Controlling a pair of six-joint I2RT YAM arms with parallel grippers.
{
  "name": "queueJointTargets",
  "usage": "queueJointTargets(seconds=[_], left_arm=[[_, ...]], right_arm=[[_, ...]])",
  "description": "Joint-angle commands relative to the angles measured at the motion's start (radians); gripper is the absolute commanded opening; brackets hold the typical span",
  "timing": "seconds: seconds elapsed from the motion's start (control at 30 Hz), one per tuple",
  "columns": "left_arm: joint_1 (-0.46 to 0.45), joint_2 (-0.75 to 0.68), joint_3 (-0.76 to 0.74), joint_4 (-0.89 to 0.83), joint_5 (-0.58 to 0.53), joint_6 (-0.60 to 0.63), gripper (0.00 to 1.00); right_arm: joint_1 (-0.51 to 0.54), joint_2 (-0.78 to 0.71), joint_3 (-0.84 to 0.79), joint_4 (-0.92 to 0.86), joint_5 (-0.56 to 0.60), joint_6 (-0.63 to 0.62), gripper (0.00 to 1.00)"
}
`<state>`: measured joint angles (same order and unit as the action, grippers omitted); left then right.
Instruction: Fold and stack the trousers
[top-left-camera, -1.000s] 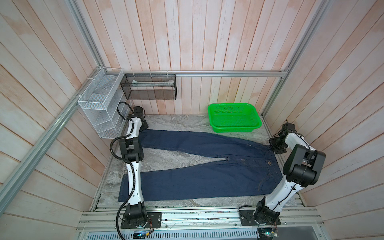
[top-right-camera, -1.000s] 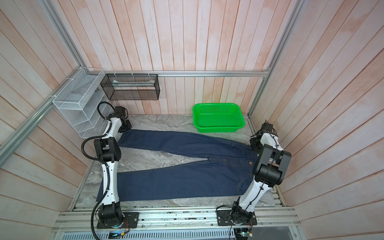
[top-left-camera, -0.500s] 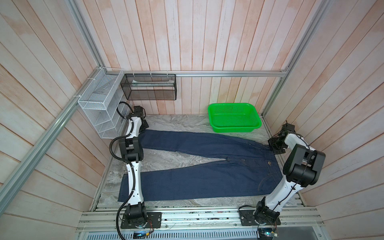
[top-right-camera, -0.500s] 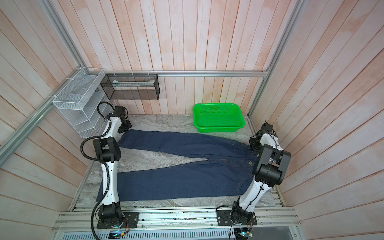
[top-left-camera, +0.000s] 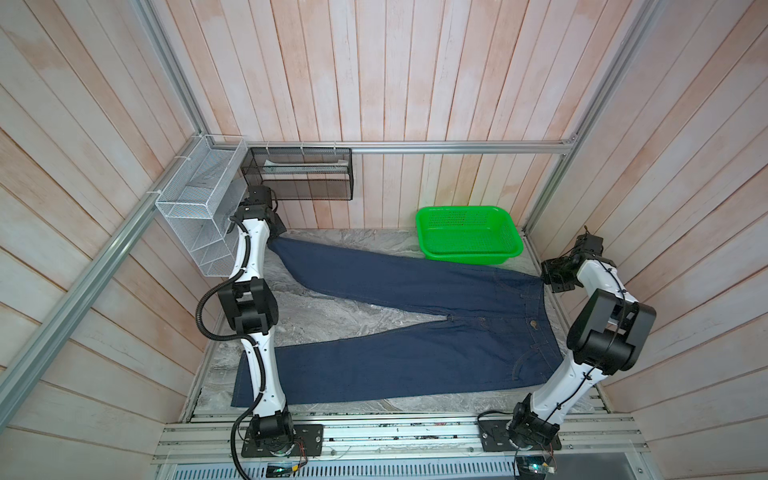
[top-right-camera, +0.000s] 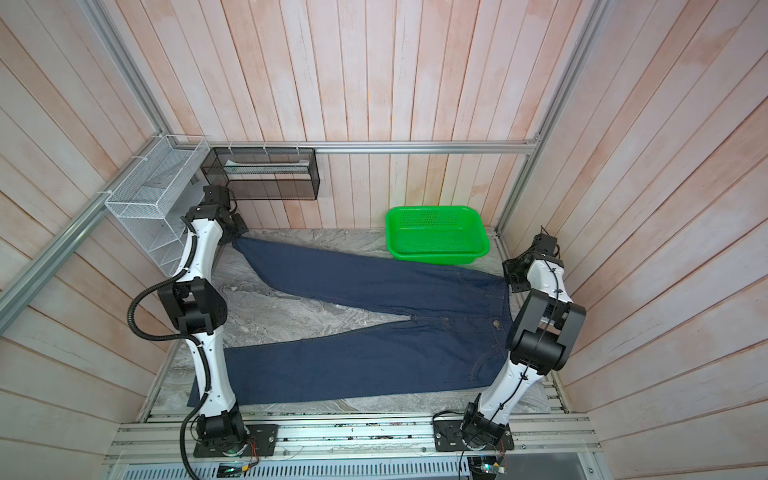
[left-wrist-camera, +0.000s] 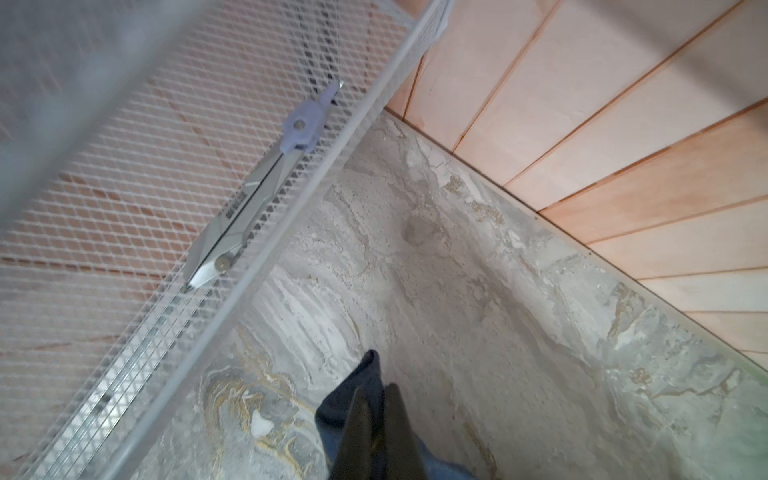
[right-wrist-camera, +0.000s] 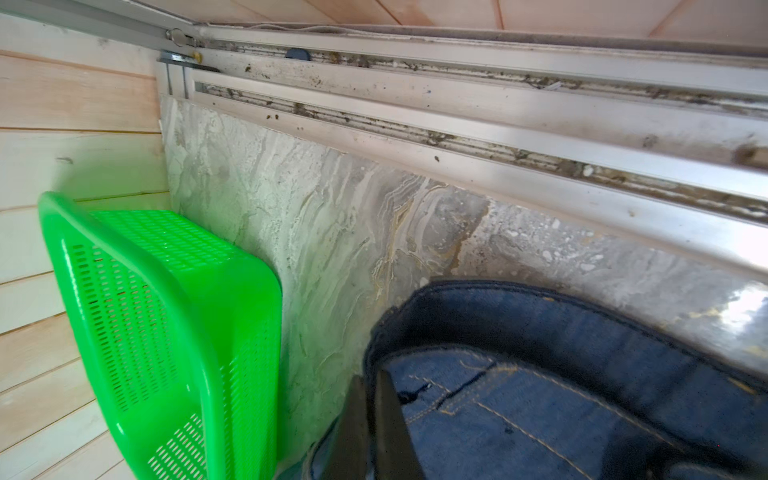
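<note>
The trousers (top-left-camera: 415, 361) (top-right-camera: 374, 365), dark navy jeans, lie on the marble-look table, the far cuff and far waistband corner lifted, with the legs spread in a V and the waist at the right. My left gripper (top-left-camera: 276, 235) (top-right-camera: 239, 235) is at the far left, shut on the cuff of the far leg; in the left wrist view the left gripper (left-wrist-camera: 376, 388) pinches a dark fold of the cuff (left-wrist-camera: 365, 370). My right gripper (top-left-camera: 544, 276) (top-right-camera: 508, 278) is shut on the far corner of the waistband (right-wrist-camera: 540, 316), and the right gripper (right-wrist-camera: 372, 376) shows the jaws pressed together there.
A green basket (top-left-camera: 469, 259) (top-right-camera: 436, 255) (right-wrist-camera: 166, 311) stands at the back right, close to the waistband. A white wire rack (top-left-camera: 195, 208) and a black mesh basket (top-left-camera: 299, 174) hang in the far left corner. A drawing compass (left-wrist-camera: 257, 187) lies in the rack.
The left gripper's jaws have shut on the far leg's cuff. The right gripper has stayed shut at the waistband corner. The trousers lie mostly as before, but the far leg's cuff is now lifted off the table.
</note>
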<state>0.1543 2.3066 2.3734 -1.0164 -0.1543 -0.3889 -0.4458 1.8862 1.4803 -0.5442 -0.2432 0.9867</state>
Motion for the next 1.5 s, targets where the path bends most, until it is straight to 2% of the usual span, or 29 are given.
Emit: queueJointTargets(seconds=[0.0, 0.1, 0.17, 0.43, 0.53, 0.6, 0.73, 0.83, 0.97, 1.3, 1.37, 1.47], left_arm=[[0.031, -0.103, -0.087, 0.050, -0.030, -0.010, 0.00], [0.050, -0.180, -0.201, 0.105, -0.010, -0.010, 0.00], [0.060, -0.187, -0.214, 0.108, 0.010, -0.009, 0.00], [0.062, -0.155, -0.088, 0.084, 0.082, -0.016, 0.00], [0.065, -0.166, -0.053, 0.058, 0.099, -0.028, 0.00], [0.067, -0.218, -0.121, 0.072, 0.093, -0.032, 0.00], [0.085, -0.385, -0.399, 0.221, 0.106, -0.045, 0.00], [0.107, -0.435, -0.451, 0.241, 0.116, -0.047, 0.00], [0.125, -0.399, -0.334, 0.196, 0.118, -0.029, 0.00], [0.164, -0.153, 0.201, 0.003, 0.114, -0.016, 0.00], [0.170, -0.132, 0.248, -0.002, 0.127, -0.019, 0.00], [0.171, -0.124, 0.241, 0.013, 0.154, -0.028, 0.00]], right_arm=[[-0.032, -0.048, 0.018, 0.078, -0.084, -0.038, 0.00], [-0.052, -0.070, 0.006, 0.105, -0.117, -0.033, 0.00], [-0.059, -0.076, 0.011, 0.127, -0.141, -0.031, 0.00], [-0.042, -0.018, 0.142, 0.145, -0.230, -0.006, 0.00], [-0.020, -0.014, 0.168, 0.099, -0.235, -0.043, 0.00], [-0.020, -0.039, 0.110, 0.111, -0.243, -0.048, 0.00], [-0.031, -0.078, 0.011, 0.166, -0.245, -0.039, 0.00], [-0.030, -0.057, 0.022, 0.171, -0.259, -0.029, 0.00], [-0.014, -0.028, 0.046, 0.203, -0.277, 0.015, 0.00], [0.080, 0.079, 0.247, 0.200, -0.330, 0.097, 0.00], [0.089, 0.096, 0.280, 0.208, -0.337, 0.115, 0.00], [0.096, 0.129, 0.333, 0.212, -0.342, 0.137, 0.00]])
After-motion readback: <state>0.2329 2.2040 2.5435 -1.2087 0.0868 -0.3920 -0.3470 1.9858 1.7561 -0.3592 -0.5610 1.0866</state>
